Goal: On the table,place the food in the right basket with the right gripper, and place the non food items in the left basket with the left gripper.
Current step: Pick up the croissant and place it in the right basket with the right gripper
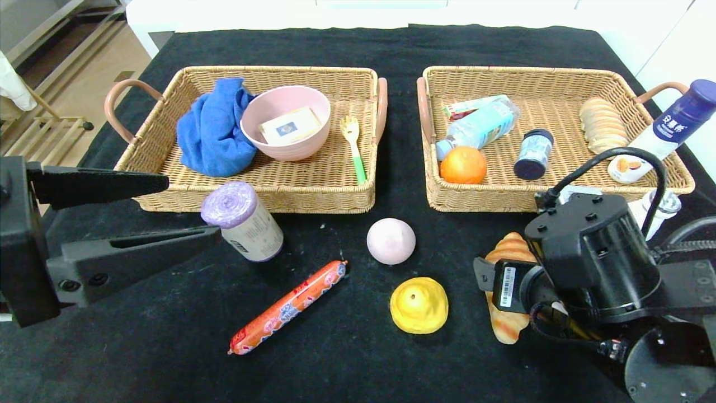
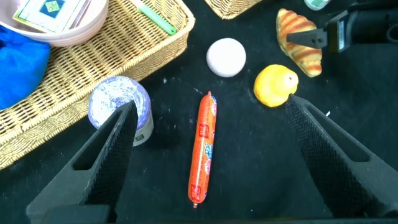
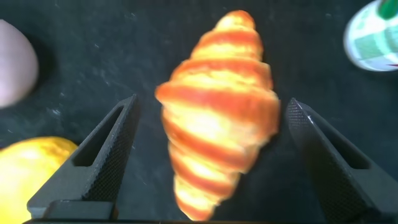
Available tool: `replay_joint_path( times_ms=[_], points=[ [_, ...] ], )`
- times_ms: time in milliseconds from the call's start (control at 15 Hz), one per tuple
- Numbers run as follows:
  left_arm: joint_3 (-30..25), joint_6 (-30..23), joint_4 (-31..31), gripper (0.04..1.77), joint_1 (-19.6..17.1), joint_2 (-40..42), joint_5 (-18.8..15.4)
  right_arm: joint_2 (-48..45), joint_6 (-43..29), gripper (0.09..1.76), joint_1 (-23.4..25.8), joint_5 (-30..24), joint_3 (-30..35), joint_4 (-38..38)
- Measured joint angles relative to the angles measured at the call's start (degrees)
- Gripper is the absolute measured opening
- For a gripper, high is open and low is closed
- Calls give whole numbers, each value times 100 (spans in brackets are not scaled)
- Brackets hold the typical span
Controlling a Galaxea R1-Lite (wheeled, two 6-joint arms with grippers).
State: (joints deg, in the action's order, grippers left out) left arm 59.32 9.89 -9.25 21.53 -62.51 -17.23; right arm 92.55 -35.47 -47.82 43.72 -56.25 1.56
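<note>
The croissant lies on the black table before the right basket, flanked untouched by my wide-open right gripper. My left gripper hovers wide above the sausage, beside the purple-lidded canister.

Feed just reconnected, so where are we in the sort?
Done: left basket has cloth, bowl, fork; right basket has orange, bottles, bread.

In hand: open right tool straddles the croissant, not gripped. Open left tool waits by the purple-topped roll.

Left on the table: sausage, pale ball, yellow piece.
</note>
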Motion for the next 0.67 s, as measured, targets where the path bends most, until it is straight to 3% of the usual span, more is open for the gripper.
replay_joint_path(
  times_ms=[200, 667],
  points=[
    [0, -2, 0, 172, 0, 0, 0, 105, -18, 171, 0, 171, 138, -340],
    [0, 0, -2, 172, 0, 0, 2, 317, -302, 171, 4, 217, 190, -368]
  ],
)
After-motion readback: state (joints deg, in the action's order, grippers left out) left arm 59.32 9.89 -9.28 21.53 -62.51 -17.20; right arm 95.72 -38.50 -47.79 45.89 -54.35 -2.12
